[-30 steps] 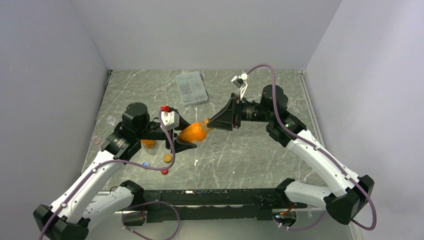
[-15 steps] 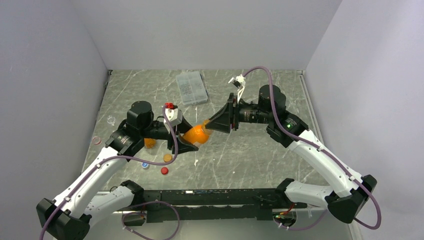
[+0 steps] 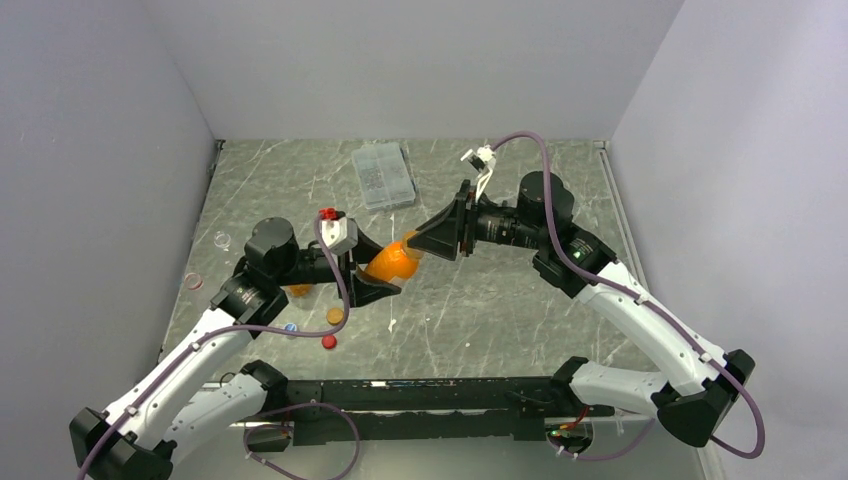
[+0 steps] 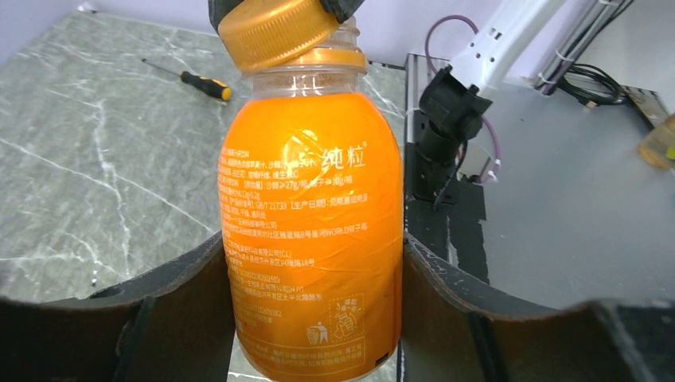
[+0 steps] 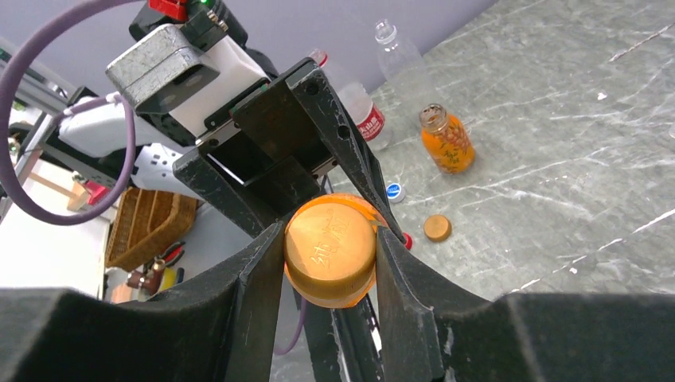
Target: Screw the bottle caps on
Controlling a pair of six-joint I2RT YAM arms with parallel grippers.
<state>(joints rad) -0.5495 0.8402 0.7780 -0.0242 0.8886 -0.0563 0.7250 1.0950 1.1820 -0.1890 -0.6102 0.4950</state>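
Note:
My left gripper (image 3: 385, 275) is shut on the body of an orange bottle (image 3: 392, 262) and holds it tilted above the table. In the left wrist view (image 4: 314, 318) both fingers press the bottle's (image 4: 314, 231) sides. My right gripper (image 3: 422, 243) is shut on an orange cap (image 5: 330, 251) that sits askew on the bottle's neck (image 4: 275, 32). Loose on the table lie an orange cap (image 3: 335, 316), a red cap (image 3: 329, 342) and a blue-and-white cap (image 3: 290, 328). A small uncapped orange bottle (image 5: 447, 142) and a clear bottle with a red label (image 5: 362, 107) stand beyond.
A flat clear compartment box (image 3: 383, 176) lies at the back middle. Two clear bottles stand near the left edge. The second orange bottle (image 3: 297, 289) stands under my left arm. A screwdriver (image 4: 191, 78) lies on the marble top.
My left arm shifted a little right, then back left, and the held bottle stayed almost in place. My right gripper stayed on the cap and barely moved.

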